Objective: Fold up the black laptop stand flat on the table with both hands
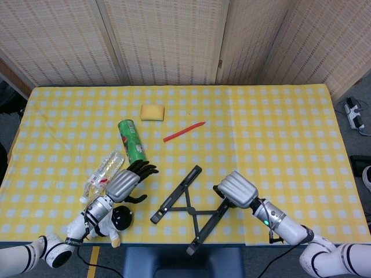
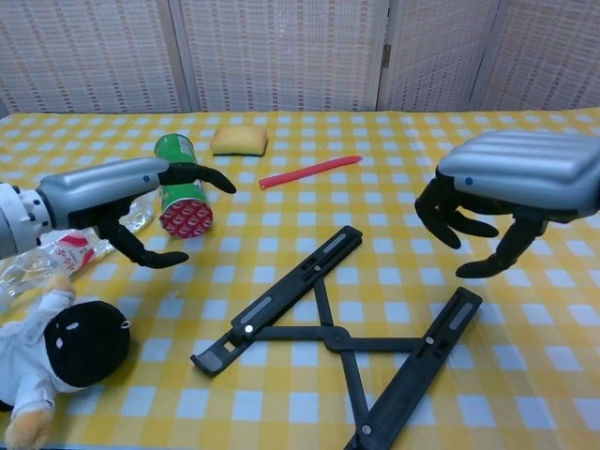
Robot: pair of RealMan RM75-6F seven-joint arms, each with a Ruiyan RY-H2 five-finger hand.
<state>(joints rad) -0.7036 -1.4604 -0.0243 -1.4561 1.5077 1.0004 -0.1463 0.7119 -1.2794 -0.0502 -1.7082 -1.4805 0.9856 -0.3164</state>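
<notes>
Black metal laptop stand [image 2: 333,333], two slotted rails joined by a crossed brace, lies low and nearly flat at the near edge of the yellow-checked bench [image 1: 278,127], its rails running from the near side away toward the upper right in the head view and splayed apart. The robot's right hand [image 2: 497,202], silver-backed with black fingers curled downward around nothing, hangs directly over the far end of the right rail, apart from it as far as the chest view shows. Its left hand [image 2: 122,202], fingers loosely spread and empty, sits off to the left of the stand near the green cylindrical crisp can [image 1: 133,143], so the right hand is nearer. Judging from this, closing the stand would mean pressing the rails toward each other across their long axis.
</notes>
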